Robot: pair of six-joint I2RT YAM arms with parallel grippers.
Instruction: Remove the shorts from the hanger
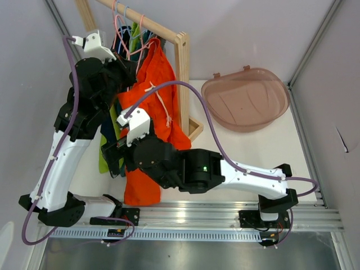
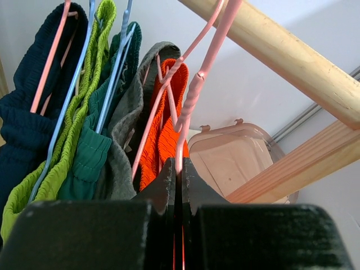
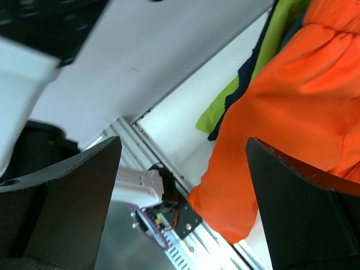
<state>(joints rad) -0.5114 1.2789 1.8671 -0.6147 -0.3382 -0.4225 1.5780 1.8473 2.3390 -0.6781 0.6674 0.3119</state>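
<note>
left gripper [image 2: 179, 169] clamped on pink hanger [image 2: 193, 95]; right gripper [image 3: 184, 152] wide beside orange shorts [image 3: 292, 101].

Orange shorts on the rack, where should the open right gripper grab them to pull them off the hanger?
Probably the loose hanging leg of the orange shorts, well below the waistband, approached from the robot's side with the right gripper wide open. The cloth hangs free there. The gathered waistband is bunched on the pink hanger, which the left gripper pinches shut.
</note>
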